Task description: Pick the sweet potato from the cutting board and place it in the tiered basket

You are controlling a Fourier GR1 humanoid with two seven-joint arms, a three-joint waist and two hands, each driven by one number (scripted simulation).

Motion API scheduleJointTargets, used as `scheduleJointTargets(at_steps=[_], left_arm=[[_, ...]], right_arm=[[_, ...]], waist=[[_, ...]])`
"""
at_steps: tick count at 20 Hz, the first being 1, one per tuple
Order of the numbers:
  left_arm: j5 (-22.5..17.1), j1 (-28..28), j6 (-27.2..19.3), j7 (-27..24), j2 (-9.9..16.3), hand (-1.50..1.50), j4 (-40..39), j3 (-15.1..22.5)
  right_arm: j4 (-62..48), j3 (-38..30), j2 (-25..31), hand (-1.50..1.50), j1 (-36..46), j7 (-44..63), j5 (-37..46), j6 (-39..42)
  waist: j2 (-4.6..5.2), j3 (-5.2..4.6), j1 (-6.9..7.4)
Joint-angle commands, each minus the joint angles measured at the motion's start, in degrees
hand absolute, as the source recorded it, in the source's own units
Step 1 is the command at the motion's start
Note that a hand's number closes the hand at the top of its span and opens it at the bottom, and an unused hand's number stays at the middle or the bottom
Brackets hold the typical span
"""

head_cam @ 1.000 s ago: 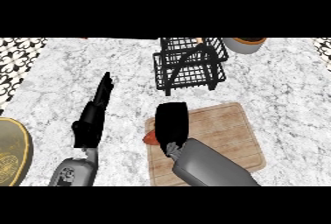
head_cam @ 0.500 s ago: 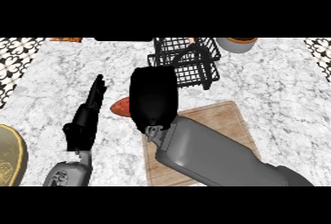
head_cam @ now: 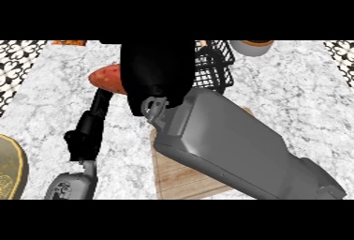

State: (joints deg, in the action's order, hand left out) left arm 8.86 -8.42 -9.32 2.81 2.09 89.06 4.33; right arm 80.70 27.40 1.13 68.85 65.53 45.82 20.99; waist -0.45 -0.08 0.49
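Note:
My right hand [head_cam: 158, 70] fills the upper middle of the head view, raised high and curled round the orange-red sweet potato [head_cam: 107, 78], whose end sticks out at the hand's left side. Behind the hand stands the black wire tiered basket [head_cam: 214, 65], mostly hidden by it. The wooden cutting board [head_cam: 181, 178] lies under my right forearm, only its lower left part showing. My left hand [head_cam: 90, 129] rests on the counter at the left, fingers straight and pointing away.
A yellow plate [head_cam: 10, 164] shows at the lower left edge. A grey cup with a brown rim [head_cam: 250, 47] stands at the back right. A patterned strip [head_cam: 15, 70] runs along the counter's left side.
My right hand has risen from the cutting board with the sweet potato and moved up and away toward the basket. The left hand has stayed in place.

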Motion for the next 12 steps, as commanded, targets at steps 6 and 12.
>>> scheduleJointTargets(at_steps=[6,12], left_arm=[[1.7,-1.7,-1.1,2.0,-1.1,0.00,1.0,1.3],[1.8,0.4,-1.9,-1.1,-2.0,0.00,-0.4,2.7]], right_arm=[[-11.5,-6.5,-1.1,1.50,6.4,5.1,-0.4,-4.2],[-22.9,-11.0,0.8,1.50,10.2,-2.3,5.2,-6.6]], waist=[[0.53,0.02,0.55],[0.74,0.00,0.66]])
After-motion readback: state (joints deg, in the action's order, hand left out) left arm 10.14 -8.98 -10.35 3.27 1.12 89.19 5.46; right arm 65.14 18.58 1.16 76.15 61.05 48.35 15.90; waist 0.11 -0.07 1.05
